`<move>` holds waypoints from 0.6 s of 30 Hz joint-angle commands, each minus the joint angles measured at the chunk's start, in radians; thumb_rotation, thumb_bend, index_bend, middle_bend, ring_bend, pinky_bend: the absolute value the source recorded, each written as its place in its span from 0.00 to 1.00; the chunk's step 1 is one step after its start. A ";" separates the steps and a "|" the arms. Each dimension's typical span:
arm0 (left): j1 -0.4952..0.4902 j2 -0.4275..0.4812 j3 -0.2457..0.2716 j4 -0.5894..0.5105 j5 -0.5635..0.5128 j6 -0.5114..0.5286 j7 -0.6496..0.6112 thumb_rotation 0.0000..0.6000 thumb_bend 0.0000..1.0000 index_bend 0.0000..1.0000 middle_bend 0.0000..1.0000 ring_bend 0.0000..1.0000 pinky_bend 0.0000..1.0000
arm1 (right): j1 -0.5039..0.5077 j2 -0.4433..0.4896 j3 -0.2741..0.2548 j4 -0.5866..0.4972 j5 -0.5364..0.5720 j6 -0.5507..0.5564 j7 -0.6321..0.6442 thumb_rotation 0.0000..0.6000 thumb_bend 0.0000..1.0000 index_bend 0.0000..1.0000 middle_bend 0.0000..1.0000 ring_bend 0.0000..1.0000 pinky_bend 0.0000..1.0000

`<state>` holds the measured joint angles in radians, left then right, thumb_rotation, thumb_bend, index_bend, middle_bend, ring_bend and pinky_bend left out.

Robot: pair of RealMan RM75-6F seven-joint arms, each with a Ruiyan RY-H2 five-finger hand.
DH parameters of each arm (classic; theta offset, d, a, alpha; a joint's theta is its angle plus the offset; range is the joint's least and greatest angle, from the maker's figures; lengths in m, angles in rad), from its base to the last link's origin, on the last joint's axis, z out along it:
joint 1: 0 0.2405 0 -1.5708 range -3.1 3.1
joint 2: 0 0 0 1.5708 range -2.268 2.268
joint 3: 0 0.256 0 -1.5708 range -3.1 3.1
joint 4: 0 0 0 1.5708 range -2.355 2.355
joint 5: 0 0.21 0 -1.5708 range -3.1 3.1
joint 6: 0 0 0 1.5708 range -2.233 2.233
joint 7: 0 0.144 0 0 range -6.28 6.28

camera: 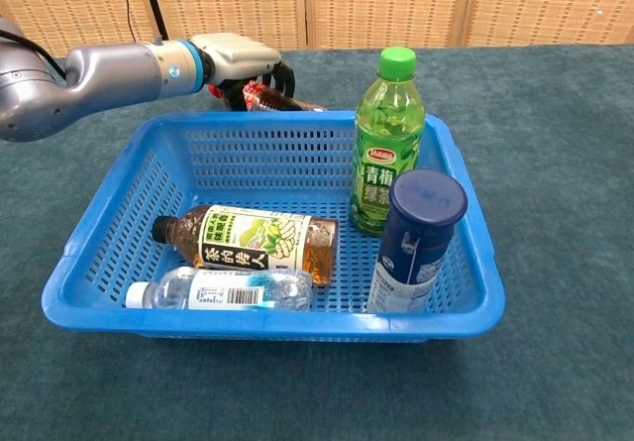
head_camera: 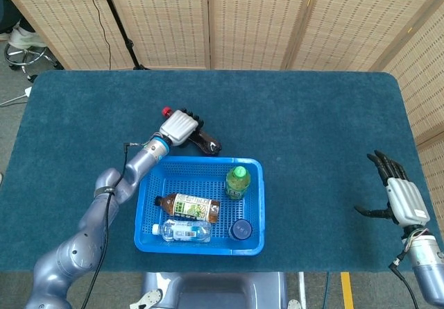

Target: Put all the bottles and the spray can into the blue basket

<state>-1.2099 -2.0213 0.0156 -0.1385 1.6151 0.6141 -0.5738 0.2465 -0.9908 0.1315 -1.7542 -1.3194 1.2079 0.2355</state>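
The left hand (head_camera: pixel 179 126) curls its fingers over the cola bottle (head_camera: pixel 206 142), lying diagonally just above the basket (head_camera: pixel 201 164); the far right hand (head_camera: pixel 399 199) is spread, empty.
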 commanded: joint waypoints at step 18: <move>0.163 0.576 -0.041 -0.799 0.028 0.636 0.121 1.00 0.49 0.66 0.55 0.55 0.66 | 0.002 0.010 -0.009 -0.007 -0.036 -0.003 0.023 1.00 0.00 0.00 0.00 0.00 0.00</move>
<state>-1.1257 -1.6305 -0.0560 -0.6377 1.5808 1.0814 -0.5389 0.2482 -0.9808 0.1226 -1.7617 -1.3558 1.2051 0.2582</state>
